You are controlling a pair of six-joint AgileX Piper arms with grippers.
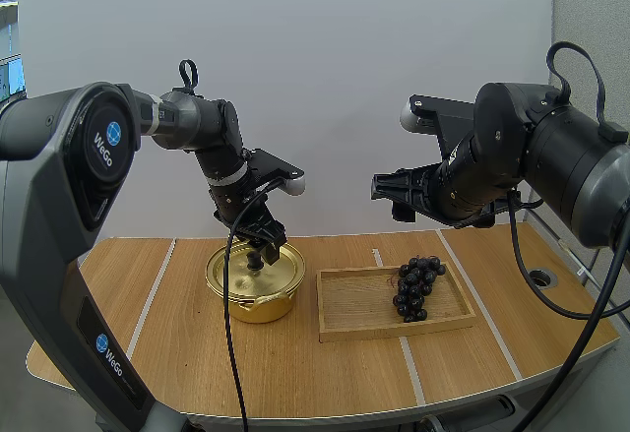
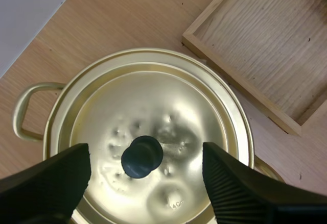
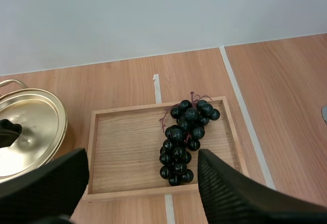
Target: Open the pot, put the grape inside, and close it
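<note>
Left tool (image 2: 145,150) poised over the pot (image 1: 254,292), its fingers (image 2: 245,188) standing apart on either side of the black knob (image 2: 142,156) at the centre of the lid (image 2: 168,101). Neither ribbed face appears to touch the knob, and the lid sits closed on the pot. The pot stands on the surface (image 1: 295,373) just beside the tray (image 1: 394,332), in which the grapes (image 3: 184,140) lie towards the far right corner. The right tool (image 1: 392,199) hangs above the tray with its fingers likewise apart and holds nothing. The step in hand is judged to be the grasp of the knob, so the task is at its very start. To do it well, the knob should stay centred between the two faces, so that both meet it together and the pot is not pushed sideways towards the tray. The fingers should close low on the knob's stem rather than on its rounded top, where they could slip. The lift should then go straight up until the rim is cleared. The lid is thin and smooth; a skewed grip would probably let it swing.
</note>
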